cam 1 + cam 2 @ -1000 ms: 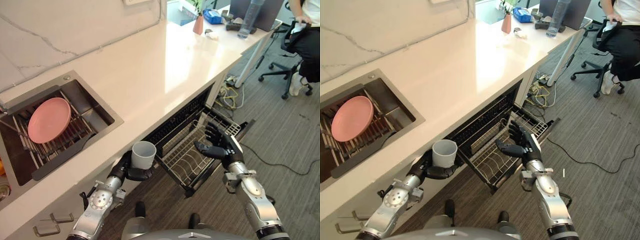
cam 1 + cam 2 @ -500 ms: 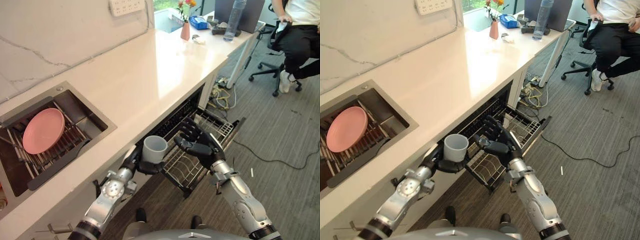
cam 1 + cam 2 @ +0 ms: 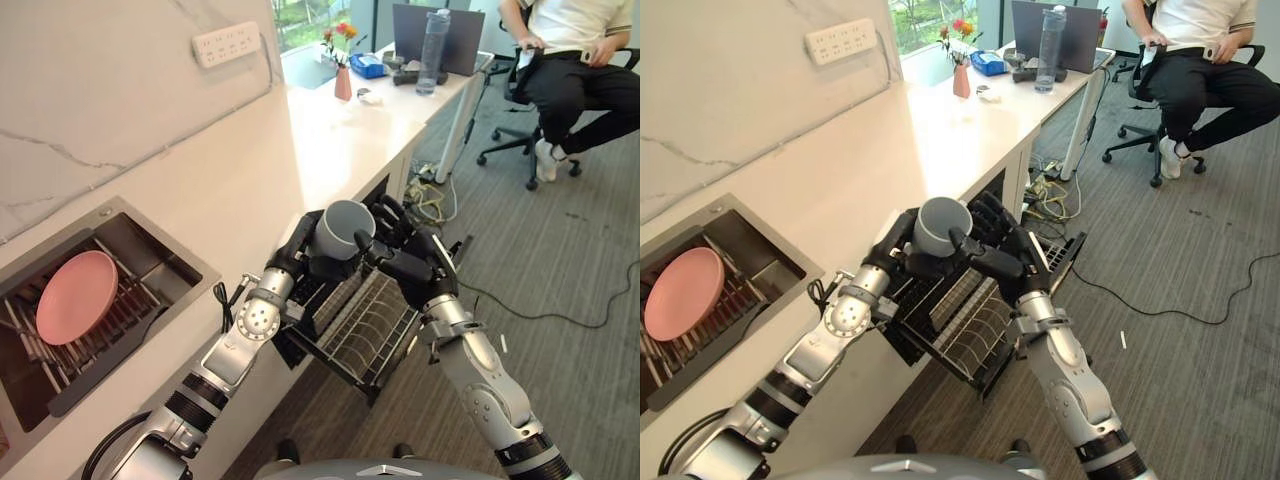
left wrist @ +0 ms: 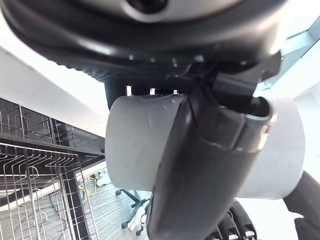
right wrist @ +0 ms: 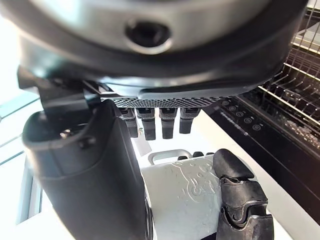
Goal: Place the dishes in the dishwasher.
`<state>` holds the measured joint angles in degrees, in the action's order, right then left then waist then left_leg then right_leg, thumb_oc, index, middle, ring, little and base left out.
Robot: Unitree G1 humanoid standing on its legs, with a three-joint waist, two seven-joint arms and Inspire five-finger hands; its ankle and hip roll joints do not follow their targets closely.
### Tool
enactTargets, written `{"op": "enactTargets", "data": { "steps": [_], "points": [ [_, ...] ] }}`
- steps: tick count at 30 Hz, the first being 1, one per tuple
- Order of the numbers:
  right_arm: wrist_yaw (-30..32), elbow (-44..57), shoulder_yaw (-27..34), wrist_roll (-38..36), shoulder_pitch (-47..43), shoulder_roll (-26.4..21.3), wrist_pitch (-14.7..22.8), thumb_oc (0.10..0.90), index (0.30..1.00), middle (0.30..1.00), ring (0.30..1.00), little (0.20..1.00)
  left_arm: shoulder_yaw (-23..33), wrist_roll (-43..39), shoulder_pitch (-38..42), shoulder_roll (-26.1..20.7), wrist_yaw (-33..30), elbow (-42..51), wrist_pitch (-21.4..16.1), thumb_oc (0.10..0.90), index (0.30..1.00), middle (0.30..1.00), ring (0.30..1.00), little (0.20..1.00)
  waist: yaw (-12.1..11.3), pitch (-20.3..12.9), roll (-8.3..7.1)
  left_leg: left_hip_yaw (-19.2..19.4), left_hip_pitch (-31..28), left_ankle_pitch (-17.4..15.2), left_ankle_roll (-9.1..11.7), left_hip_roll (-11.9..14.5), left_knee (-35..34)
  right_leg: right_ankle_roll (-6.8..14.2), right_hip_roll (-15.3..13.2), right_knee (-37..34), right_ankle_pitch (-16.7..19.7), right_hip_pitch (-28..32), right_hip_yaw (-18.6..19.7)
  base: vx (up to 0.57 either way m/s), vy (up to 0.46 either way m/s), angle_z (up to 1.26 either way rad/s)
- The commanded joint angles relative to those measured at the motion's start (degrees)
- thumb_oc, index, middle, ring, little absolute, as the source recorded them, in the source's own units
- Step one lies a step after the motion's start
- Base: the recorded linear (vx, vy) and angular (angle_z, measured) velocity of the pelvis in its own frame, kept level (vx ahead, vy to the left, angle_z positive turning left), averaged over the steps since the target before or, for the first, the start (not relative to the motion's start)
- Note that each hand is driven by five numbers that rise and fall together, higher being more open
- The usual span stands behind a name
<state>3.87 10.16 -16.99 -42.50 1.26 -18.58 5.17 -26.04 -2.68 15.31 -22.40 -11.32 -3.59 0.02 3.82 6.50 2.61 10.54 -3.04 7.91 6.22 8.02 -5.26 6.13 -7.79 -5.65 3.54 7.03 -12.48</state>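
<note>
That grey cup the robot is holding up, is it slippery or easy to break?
The smooth grey ceramic-looking cup probably is rigid and breakable if dropped onto the open wire dishwasher rack below. Its glossy round wall looks slippery, which may be why the left hand wraps it while the right hand closes in.

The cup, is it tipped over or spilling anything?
The grey cup is tilted, its mouth facing up and sideways, held in the left hand above the pulled-out dishwasher rack. Nothing spills; the right hand reaches beside it.

White countertop (image 3: 330, 150) bears a vase (image 3: 343, 83); its sink (image 3: 150, 262) holds a pink plate (image 3: 75, 297)
</note>
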Motion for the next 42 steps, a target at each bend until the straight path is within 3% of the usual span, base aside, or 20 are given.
{"op": "enactTargets", "data": {
  "steps": [1,6,14,22,26,32,42],
  "points": [
    [1.0,3.0,0.6,4.2,-0.9,0.4,2.9,0.800,0.900,0.900,0.900,0.900,2.7,-0.7,11.6,-0.3,-4.8,1.3,-8.6,0.400,0.300,0.300,0.300,0.300,-1.4,-3.3,-1.20,-0.5,-2.9,-7.6,0.0,1.3,0.8,5.1,-3.5,0.6,-1.9,-0.5,0.0,-0.01,0.007,-0.16],
    [0.7,2.6,0.0,5.0,-2.2,0.1,2.9,0.800,0.900,0.900,0.900,0.900,3.0,-1.4,11.5,-0.7,-5.0,1.2,-9.0,0.400,0.300,0.300,0.300,0.300,-1.2,-3.2,-1.27,0.0,-3.2,-7.7,-0.1,1.3,0.7,5.2,-3.6,0.6,-1.7,-0.9,0.7,-0.01,0.018,-0.14],
    [-3.0,1.6,0.5,12.8,-6.2,-3.5,2.0,0.800,0.900,0.900,0.900,0.900,3.1,-7.2,10.3,-0.8,0.1,1.4,-8.8,0.400,0.300,0.300,0.300,0.300,-2.1,-3.5,-1.46,-0.5,-3.1,-7.6,-0.3,1.1,0.6,5.2,-3.7,0.6,-2.1,-0.7,0.0,0.00,0.002,-0.01],
    [-8.7,-1.3,-0.2,9.9,-6.0,-4.8,0.2,0.800,0.900,0.900,0.900,0.900,3.9,-11.0,9.6,-0.9,4.5,1.4,-7.9,0.400,0.300,0.300,0.300,0.300,-2.6,-3.9,-1.62,-1.4,-2.9,-7.5,-0.2,1.3,0.7,5.3,-3.7,0.6,-2.6,-0.4,-1.3,0.01,-0.001,0.08],
    [-10.4,-3.0,-0.4,3.1,-5.6,-2.9,0.2,0.800,0.900,0.900,0.900,0.900,3.6,-13.1,9.5,-0.3,5.8,1.0,-7.5,0.400,0.300,0.300,0.300,0.300,-2.8,-4.0,-1.63,-1.6,-3.0,-7.4,0.0,1.3,0.7,5.2,-3.7,0.6,-2.9,-0.2,-1.7,0.01,-0.002,0.06],
    [-13.7,-3.4,-1.1,0.3,-5.0,-2.6,-0.2,0.800,0.900,0.900,0.900,0.900,3.8,-14.8,8.9,0.1,7.3,1.4,-7.7,0.400,0.300,0.300,0.300,0.300,-2.8,-4.2,-1.57,-1.8,-3.1,-7.5,0.0,1.4,0.7,5.3,-3.7,0.6,-3.1,0.0,-2.2,0.00,0.000,0.00],
    [-18.1,-5.5,0.1,5.0,-5.6,-7.0,-0.9,0.800,0.900,0.900,0.900,0.900,4.9,-16.6,8.0,-0.6,11.0,1.4,-8.0,0.400,0.300,0.300,0.300,0.300,-3.0,-4.5,-1.75,-1.8,-3.3,-7.5,0.2,1.5,0.6,5.4,-3.6,0.6,-3.2,0.1,-2.3,0.00,0.000,0.00]
  ]
}}
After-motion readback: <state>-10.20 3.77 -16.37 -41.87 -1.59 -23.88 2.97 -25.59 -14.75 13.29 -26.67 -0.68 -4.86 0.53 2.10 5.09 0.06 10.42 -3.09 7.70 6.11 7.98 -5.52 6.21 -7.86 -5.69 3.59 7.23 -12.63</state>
